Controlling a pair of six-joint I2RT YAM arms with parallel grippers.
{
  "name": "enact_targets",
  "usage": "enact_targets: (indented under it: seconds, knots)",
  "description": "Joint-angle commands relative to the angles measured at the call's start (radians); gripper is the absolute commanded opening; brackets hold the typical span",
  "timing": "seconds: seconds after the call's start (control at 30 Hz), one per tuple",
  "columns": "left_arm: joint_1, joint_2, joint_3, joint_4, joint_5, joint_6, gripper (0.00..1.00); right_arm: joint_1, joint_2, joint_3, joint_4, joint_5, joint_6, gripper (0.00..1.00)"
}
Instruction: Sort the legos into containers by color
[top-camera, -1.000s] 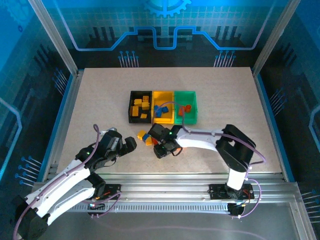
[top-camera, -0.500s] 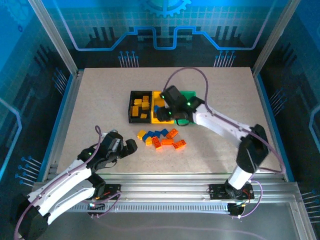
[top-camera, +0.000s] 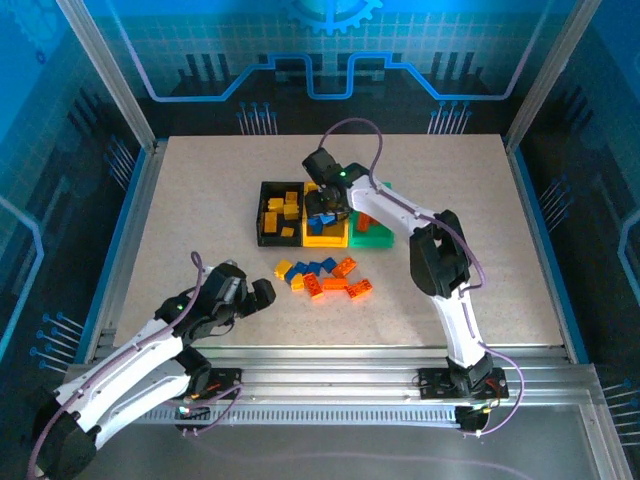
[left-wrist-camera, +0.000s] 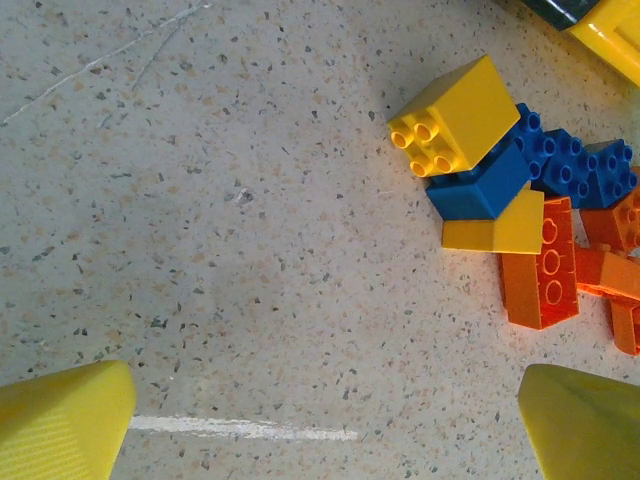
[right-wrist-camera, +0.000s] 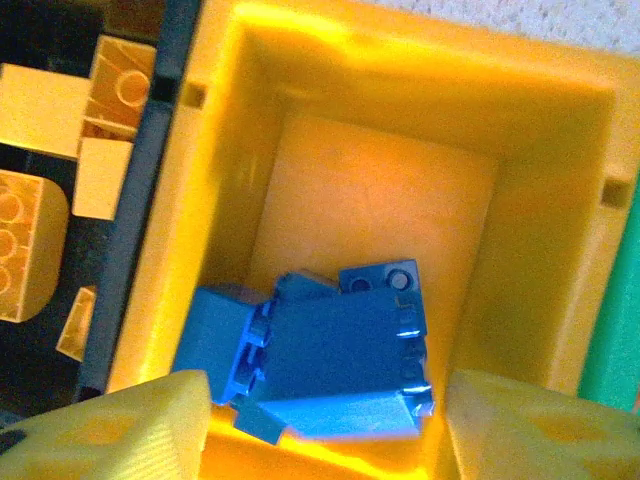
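Step in hand: blue drop-off. Over the yellow bin (right-wrist-camera: 400, 50) the right gripper (right-wrist-camera: 325, 420) is held, blue legos (right-wrist-camera: 340, 350) in the bin below its opening fingers; they have been let go. The left gripper (left-wrist-camera: 330, 400) is spread, empty. Next: the mixed pile (top-camera: 325, 278) near the bins is to be revisited.

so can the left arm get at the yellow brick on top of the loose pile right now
Probably yes. The left gripper is open, the yellow brick sits uppermost on the gripper's side of the pile, and only bare table lies between them; nothing covers it.
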Motion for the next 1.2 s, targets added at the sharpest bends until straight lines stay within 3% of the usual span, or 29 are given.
enact_targets:
  seconds: [0.0,0.2,0.47,0.6,0.8,1.17]
  knots:
    - [0.005,-0.008,0.016,-0.018,0.025,-0.011,0.99,-0.004,-0.039,0.045,-0.034,0.005,0.001,0.67]
    - [0.004,-0.007,0.031,-0.018,0.026,-0.003,0.99,-0.001,-0.235,-0.16,0.029,-0.041,0.005,0.68]
    - [0.01,0.008,0.025,0.003,0.035,-0.003,0.99,0.024,-0.606,-0.698,0.106,-0.124,0.015,0.71]
    - [0.013,0.031,0.019,0.019,0.038,-0.003,0.99,0.058,-0.7,-0.889,0.111,-0.175,0.011,0.72]
    - [0.015,0.057,0.011,0.046,0.038,-0.006,0.99,0.104,-0.679,-1.017,0.143,-0.144,0.013,0.76]
    - [0.015,0.072,0.0,0.047,0.033,-0.005,0.99,0.141,-0.501,-0.942,0.197,-0.082,-0.027,0.85]
